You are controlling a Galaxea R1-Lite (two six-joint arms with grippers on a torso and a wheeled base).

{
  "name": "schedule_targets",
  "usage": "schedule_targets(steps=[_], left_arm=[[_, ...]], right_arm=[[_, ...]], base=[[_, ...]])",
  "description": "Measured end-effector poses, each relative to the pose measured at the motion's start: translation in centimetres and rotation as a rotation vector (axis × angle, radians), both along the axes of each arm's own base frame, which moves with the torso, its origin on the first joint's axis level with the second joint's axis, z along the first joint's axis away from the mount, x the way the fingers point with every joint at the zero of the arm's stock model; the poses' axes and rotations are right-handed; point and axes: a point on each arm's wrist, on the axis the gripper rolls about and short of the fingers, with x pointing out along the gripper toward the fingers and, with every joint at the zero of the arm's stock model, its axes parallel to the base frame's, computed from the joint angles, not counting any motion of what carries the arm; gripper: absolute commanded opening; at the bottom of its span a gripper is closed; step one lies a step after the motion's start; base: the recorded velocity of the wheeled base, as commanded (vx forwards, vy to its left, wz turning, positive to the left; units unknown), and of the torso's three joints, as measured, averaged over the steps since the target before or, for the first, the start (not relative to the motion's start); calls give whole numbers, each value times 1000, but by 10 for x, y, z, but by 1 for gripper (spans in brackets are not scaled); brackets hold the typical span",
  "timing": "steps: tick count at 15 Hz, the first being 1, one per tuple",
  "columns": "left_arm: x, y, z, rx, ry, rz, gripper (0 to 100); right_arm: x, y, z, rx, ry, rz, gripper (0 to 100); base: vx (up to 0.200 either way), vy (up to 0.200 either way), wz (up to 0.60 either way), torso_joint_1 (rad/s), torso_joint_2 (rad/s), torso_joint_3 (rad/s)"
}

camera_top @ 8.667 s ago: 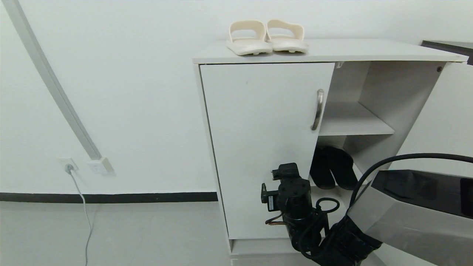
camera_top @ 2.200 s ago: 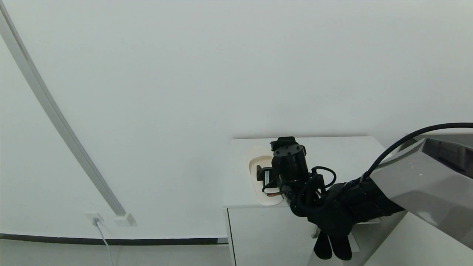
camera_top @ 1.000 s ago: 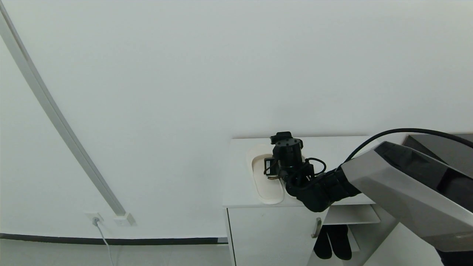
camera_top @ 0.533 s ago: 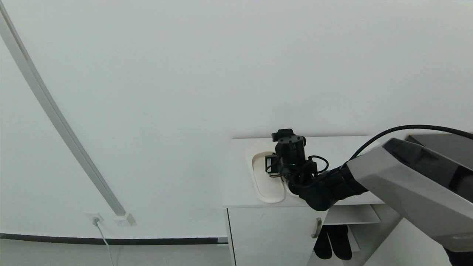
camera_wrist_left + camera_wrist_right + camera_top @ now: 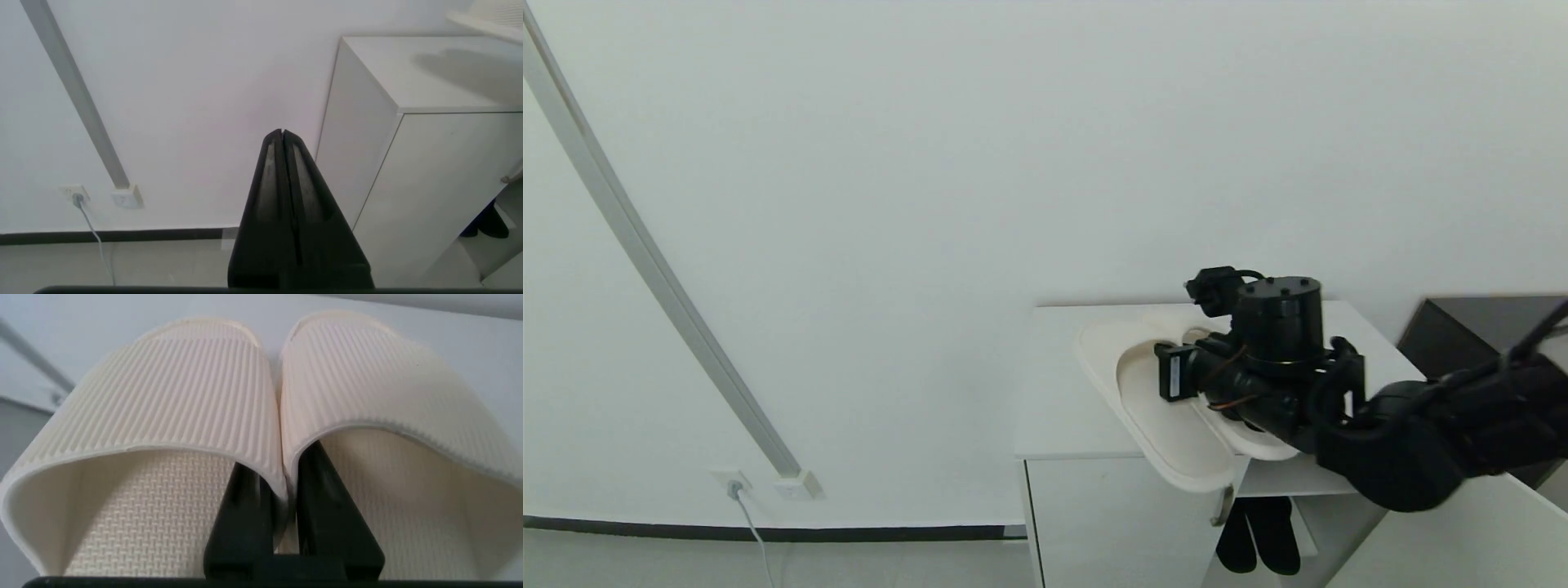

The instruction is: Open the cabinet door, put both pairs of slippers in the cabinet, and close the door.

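Resting the left tool (image 5: 282, 139), pressed together, off the cabinet's (image 5: 1058, 392) left side. Pinching the inner straps of both cream slippers (image 5: 1168, 416) with the right tool (image 5: 282, 486) over the cabinet's front edge; worth squeezing firmly and lowering level toward the black slippers (image 5: 1258, 535) inside.

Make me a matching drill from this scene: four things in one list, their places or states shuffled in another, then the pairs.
1. pair of cream ribbed slippers
2. pair of black slippers
3. left gripper
4. grey metal door handle

A. shut, holding nothing
B. on the shut door of the white cabinet
C. pinched by the right gripper, jutting past the cabinet top's front edge
D. inside the cabinet, below a shelf

Pairs: 1-C, 2-D, 3-A, 4-B
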Motion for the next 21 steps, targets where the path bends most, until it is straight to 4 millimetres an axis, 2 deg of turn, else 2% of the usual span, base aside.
schedule_targets(steps=[3,6,10,20,21], left_arm=[[0,0,0,1,0,0,0],[0,0,0,0,0,-1,0],[0,0,0,0,0,0,0],[0,0,0,-1,0,0,0],[0,0,0,-1,0,1,0]], right_arm=[[-41,-24,15,4,3,93,0],[-58,-30,25,17,-17,122,0],[-63,-31,29,16,-30,130,0],[-67,-28,28,13,-29,144,0],[-68,-28,28,13,-30,145,0]], base=[[0,0,0,0,0,0],[0,0,0,0,0,0],[0,0,0,0,0,0],[-200,0,0,2,3,4],[0,0,0,0,0,0]])
